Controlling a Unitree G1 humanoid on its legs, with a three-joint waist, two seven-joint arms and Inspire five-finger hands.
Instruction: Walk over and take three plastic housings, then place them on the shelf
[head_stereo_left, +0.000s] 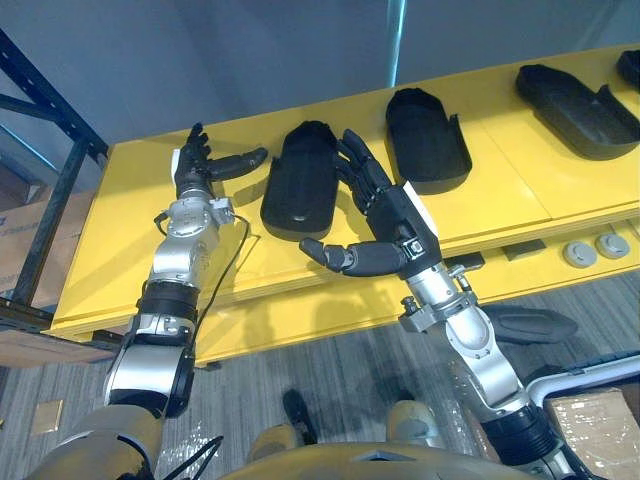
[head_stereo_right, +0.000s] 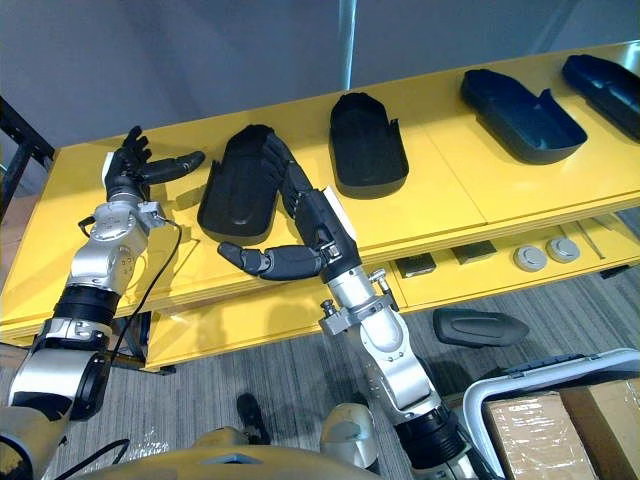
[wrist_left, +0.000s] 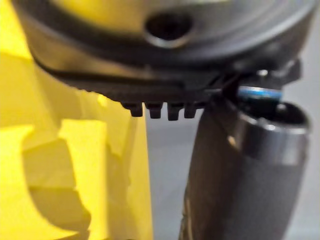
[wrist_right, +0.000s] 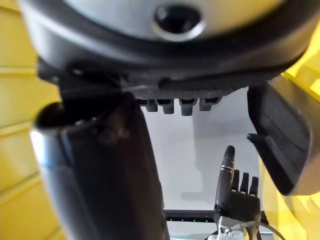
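Housing (head_stereo_left: 298, 195) on yellow table (head_stereo_left: 500, 190) between left hand (head_stereo_left: 195, 165) and right hand (head_stereo_left: 385, 215), both with fingers outstretched.

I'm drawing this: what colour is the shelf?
Yellow shelf, best in left eye view.

The right hand (wrist_right: 100, 165) hangs beside a black housing (wrist_right: 280, 135) on the yellow shelf (wrist_right: 20, 130), left hand (wrist_right: 241, 197) beyond.

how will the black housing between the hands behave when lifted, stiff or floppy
The housing looks like a moulded shell: probably stiff and light. Lying flat on the yellow surface, it seems unlikely to roll. Its smooth sides may be slippery.
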